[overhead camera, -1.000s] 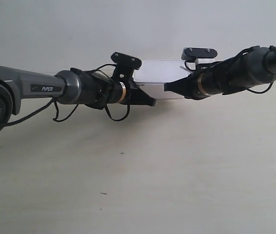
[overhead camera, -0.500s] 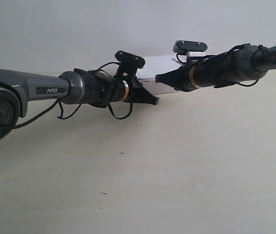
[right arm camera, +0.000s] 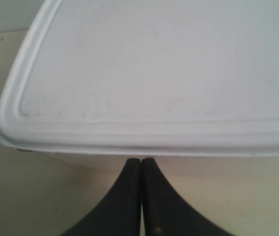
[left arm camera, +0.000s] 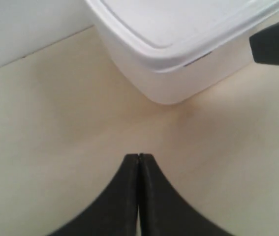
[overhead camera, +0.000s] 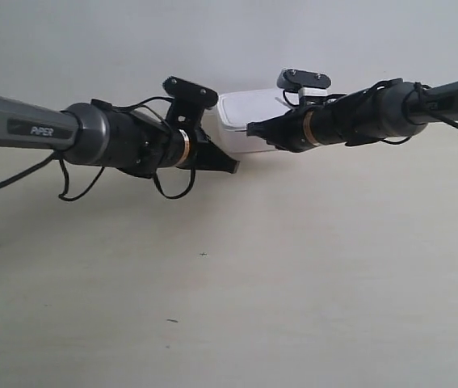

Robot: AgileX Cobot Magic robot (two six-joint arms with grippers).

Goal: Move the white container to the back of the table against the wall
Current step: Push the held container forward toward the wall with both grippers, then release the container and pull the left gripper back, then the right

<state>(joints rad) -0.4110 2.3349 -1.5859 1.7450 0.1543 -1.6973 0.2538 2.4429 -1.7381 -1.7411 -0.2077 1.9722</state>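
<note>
The white container (overhead camera: 243,115) sits at the back of the table (overhead camera: 293,283), close to the wall (overhead camera: 91,40), turned slightly askew. My right gripper (overhead camera: 251,129) is shut and empty, its tips pressed against the container's side just under the lid rim (right arm camera: 144,147); the right wrist view shows the gripper (right arm camera: 141,160) there. My left gripper (overhead camera: 233,168) is shut and empty too. It hovers over bare table a short way off a rounded corner of the container (left arm camera: 171,78), as the left wrist view shows the gripper (left arm camera: 139,156). The right gripper's dark finger (left arm camera: 274,46) shows beside the container.
The wall (left arm camera: 21,24) meets the table just behind the container. Both dark arms reach in from the exterior view's two sides, with loose cables (overhead camera: 172,190) hanging under the left one. A few tiny dark specks (overhead camera: 203,255) mark the tabletop.
The right gripper pushed leftward and toward the wall, and the container slid back and turned with it. The left arm drew back to the exterior view's left.
</note>
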